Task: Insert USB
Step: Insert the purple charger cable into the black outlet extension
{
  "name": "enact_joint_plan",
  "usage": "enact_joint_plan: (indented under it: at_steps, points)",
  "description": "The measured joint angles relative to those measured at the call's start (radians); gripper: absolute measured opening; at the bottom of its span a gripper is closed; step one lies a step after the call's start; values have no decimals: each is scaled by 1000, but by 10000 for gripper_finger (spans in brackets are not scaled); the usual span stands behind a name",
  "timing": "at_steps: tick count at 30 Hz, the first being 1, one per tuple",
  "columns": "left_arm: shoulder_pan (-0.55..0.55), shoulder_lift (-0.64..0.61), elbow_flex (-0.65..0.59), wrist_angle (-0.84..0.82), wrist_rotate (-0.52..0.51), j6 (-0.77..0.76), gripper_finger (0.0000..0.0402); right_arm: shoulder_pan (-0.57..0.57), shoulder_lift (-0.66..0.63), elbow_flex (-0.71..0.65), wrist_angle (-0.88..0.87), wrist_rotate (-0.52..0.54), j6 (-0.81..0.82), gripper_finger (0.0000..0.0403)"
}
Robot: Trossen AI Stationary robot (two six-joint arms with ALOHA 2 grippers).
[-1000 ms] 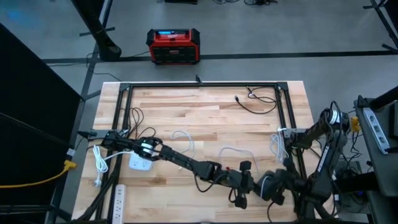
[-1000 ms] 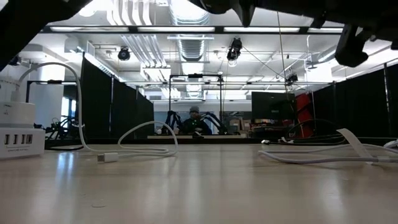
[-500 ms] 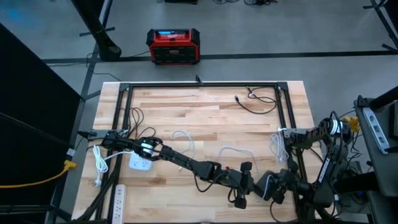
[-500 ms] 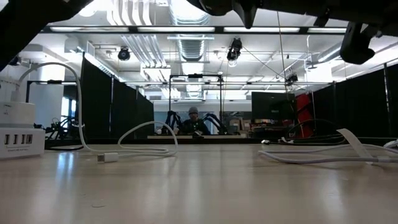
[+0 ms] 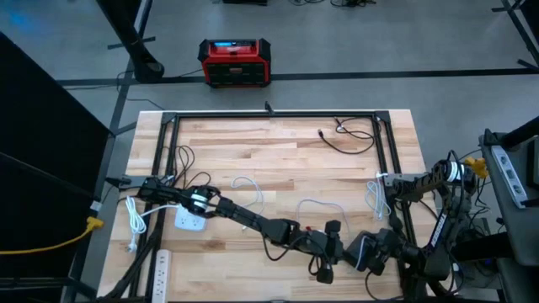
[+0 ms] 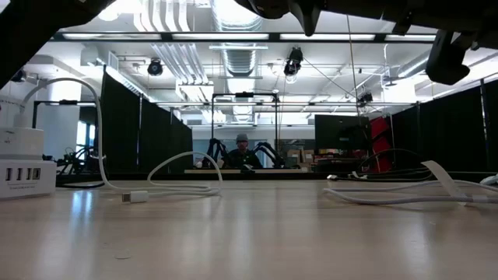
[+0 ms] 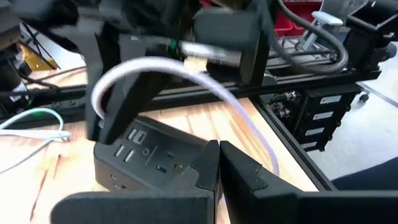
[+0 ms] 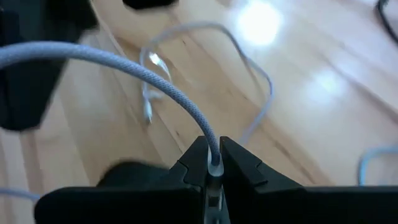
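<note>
Fingers (image 8: 239, 165) of the right gripper (image 8: 213, 163) clamped tight on the grey braided cable (image 8: 124, 62), with its end tucked between them, so can't see the plug itself. Held over the wooden table (image 5: 278, 139) by the front edge, well away from the white charger hub (image 5: 189, 220), off toward the right arm's side. Left gripper (image 7: 219, 158) nose to nose with it there, fingers (image 7: 249, 174) shut on a thin part of the black USB hub. Black hub (image 7: 143, 155) with USB ports held up in the air by that left gripper, braided cable arching over it. Can't tell if anything's plugged into it.

Closer to the white charger hub: loose white cable (image 6: 187, 167) looping along the table, its plug (image 6: 134, 197) lying flat near the hub. White power strip (image 5: 160, 265) just beside the hub at the table's edge. Thin black cable (image 5: 349, 135) way over at the far corner. Red box (image 5: 235, 62) on the floor beyond the table. Person (image 6: 243, 152) seated in the room behind.

Compared with a second ago: right arm's upper section shifted a little, grip on the cable the same, everything on the table unmoved.
</note>
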Motion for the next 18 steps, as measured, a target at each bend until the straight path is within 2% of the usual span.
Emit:
enact_joint_plan:
  at_steps: [11, 15, 18]
  points:
    - [6, 0, 0, 46, 12, -5, 0, -79, -174, -28, -155, 45, -63, 17]
    - [8, 2, 0, 64, 15, -5, 0, -148, -273, -45, -153, 102, -142, 17]
    - [8, 2, 0, 79, 24, -5, 0, -220, -335, -47, -138, 104, -221, 17]
